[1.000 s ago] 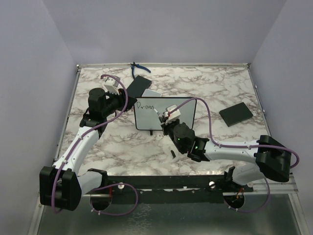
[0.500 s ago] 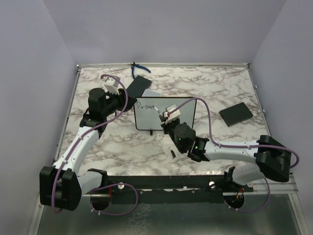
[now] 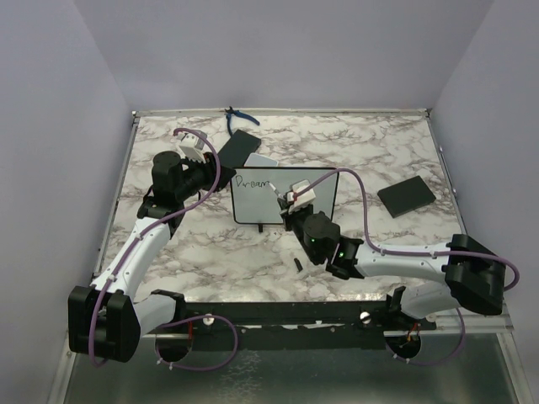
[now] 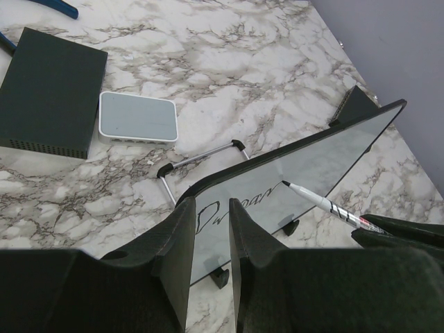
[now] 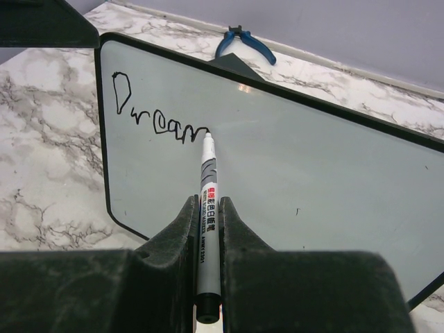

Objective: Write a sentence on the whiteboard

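**Marker Tip Set at the End of "Dream"**

The right gripper [image 5: 207,202] is seen closed narrowly on a white marker [image 5: 208,177]. The marker is clamped between the two dark fingers [image 5: 184,223], with its uncapped tip pointed straight ahead of them. The tip is pressed against the whiteboard [image 5: 312,173], which is stood nearly upright directly ahead of the jaws. It is set at the tail of the last letter written. The sentence [image 5: 156,114] is found just ahead and to the left of the fingertips — only one word, "Dream", can be read, laid along the board's upper left part. Past the board's top edge, ahead and slightly right of the gripper, blue-handled pliers [image 5: 246,43] are laid on the marble table [image 5: 41,139] near the far wall.

The left gripper [image 4: 211,209] is closed to a narrow gap on the whiteboard's left edge. One finger is placed behind the panel and one in front, and the letter "D" is shown between them. Just ahead of these fingers, behind the panel, a thin wire stand [image 4: 201,154] with black ends is seen. Further ahead and to the left a grey-white pad [image 4: 137,116] is laid flat, with a black flat box [image 4: 48,90] just beside it.

From above, another black flat rectangle [image 3: 406,195] is seen well apart to the right of the right gripper. A small dark item [image 3: 298,265] — too small to be identified — is seen on the table behind that gripper, near its arm.
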Controlling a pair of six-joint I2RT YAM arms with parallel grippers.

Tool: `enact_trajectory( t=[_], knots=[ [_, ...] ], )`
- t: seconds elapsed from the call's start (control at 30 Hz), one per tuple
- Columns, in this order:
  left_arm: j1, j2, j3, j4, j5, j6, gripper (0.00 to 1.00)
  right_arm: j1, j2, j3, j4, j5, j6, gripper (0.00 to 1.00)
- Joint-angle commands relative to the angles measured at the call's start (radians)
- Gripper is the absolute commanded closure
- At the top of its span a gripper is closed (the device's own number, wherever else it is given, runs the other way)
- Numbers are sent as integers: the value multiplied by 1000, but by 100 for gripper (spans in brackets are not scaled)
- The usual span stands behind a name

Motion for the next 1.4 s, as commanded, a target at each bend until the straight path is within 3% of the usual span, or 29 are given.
enact_trajectory(
  t=[0.0, 0.53, 0.87, 1.37],
  knots=[
    [-3, -22, -11, 7, 14, -5, 73, -1, -10, -21, -51, 35, 27, 100],
    [-3, -21, -11, 9, 14, -4, 73, -1, 5, -24, -74, 24, 74, 100],
    [-3, -23, -13, 8, 12, -4, 73, 13, -132, -93, 2, -86, 38, 100],
    [-3, -22, -13, 9, 12, -5, 73, 13, -86, -59, 22, 44, 40, 100]
  ],
)
